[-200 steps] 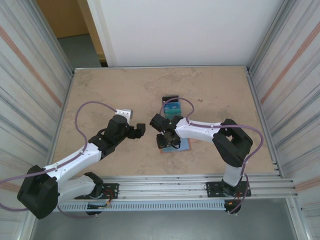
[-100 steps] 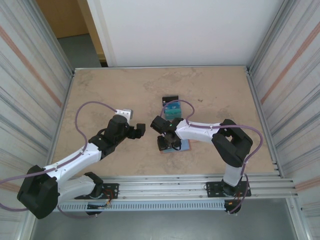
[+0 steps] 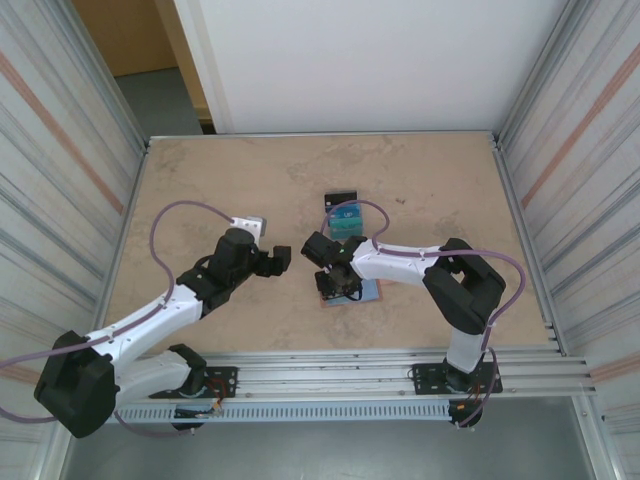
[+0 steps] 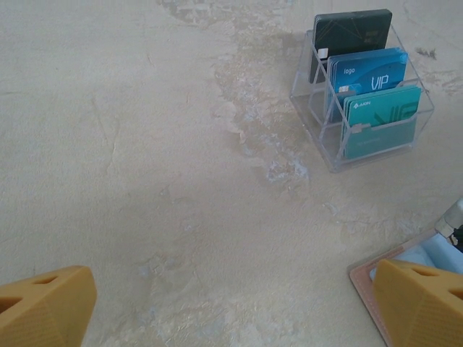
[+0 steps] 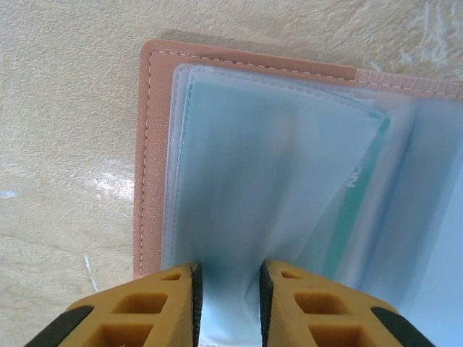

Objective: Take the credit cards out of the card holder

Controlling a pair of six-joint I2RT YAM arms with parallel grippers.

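The jaws of your right gripper (image 5: 228, 289) stand narrow, with only a slim gap between the two yellow fingers. They sit over the near edge of the card holder's clear plastic sleeves (image 5: 239, 188). Pale sleeve material shows in that gap, but you cannot tell whether the jaws actually pinch it. One card holder (image 5: 148, 181) lies open and flat on the bench (image 3: 200, 190), salmon border outward and blue-grey pockets up. One teal-edged card (image 5: 354, 210) shows through a sleeve, tilted and slightly blurred. From above, the right gripper (image 3: 335, 283) is over the holder's left part, near the bench's middle.

The jaws of your left gripper (image 4: 231, 307) stand wide, holding nothing, with bare bench between the fingers. In the overhead view the left gripper (image 3: 278, 260) hovers just left of the right one, apart from it. One corner of the card holder (image 4: 362, 289) touches the edge of its wrist view.

Beyond the holder stands one clear rack (image 4: 318, 123) with several cards upright in three slots: black cards (image 4: 352, 32) farthest, blue cards (image 4: 369, 72) in the middle, and teal cards (image 4: 383, 116) nearest.
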